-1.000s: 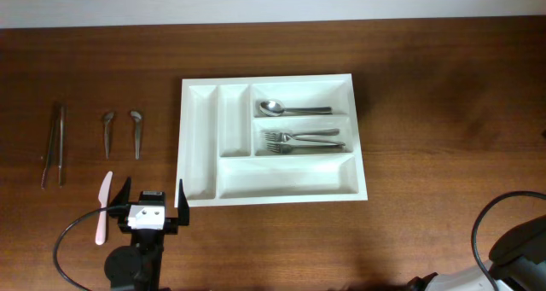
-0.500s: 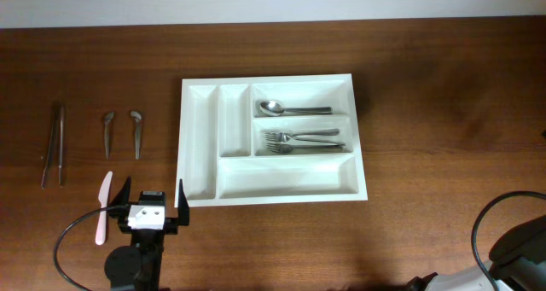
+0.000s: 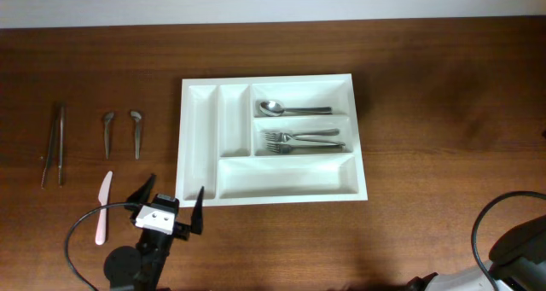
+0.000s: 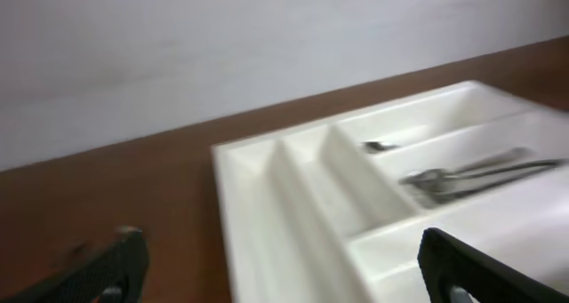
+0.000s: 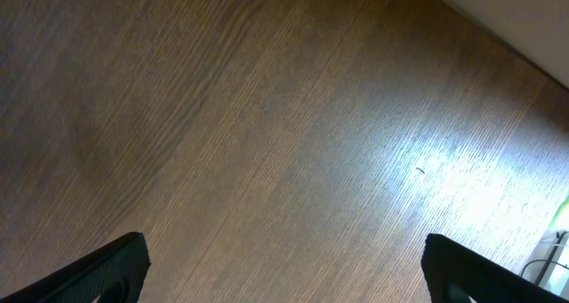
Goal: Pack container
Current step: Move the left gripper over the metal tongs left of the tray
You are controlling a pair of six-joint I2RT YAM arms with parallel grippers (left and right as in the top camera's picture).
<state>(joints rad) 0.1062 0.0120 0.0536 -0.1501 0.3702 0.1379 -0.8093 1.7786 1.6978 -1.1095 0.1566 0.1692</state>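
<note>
The overhead view is evenly, softly lit and sharp throughout. The white container (image 3: 281,178) is bright but not washed out and casts only a thin shadow along its right edge onto the desk (image 3: 426,86). The left wrist view is soft and smeared all over, with the cutlery (image 4: 462,174) reduced to blurred streaks. In the right wrist view a pale patch of glare lies on the wood grain toward the right, and the left side is dimmer.

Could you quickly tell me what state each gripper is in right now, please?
Left gripper: open, holding nothing.
Right gripper: open, holding nothing.
</note>
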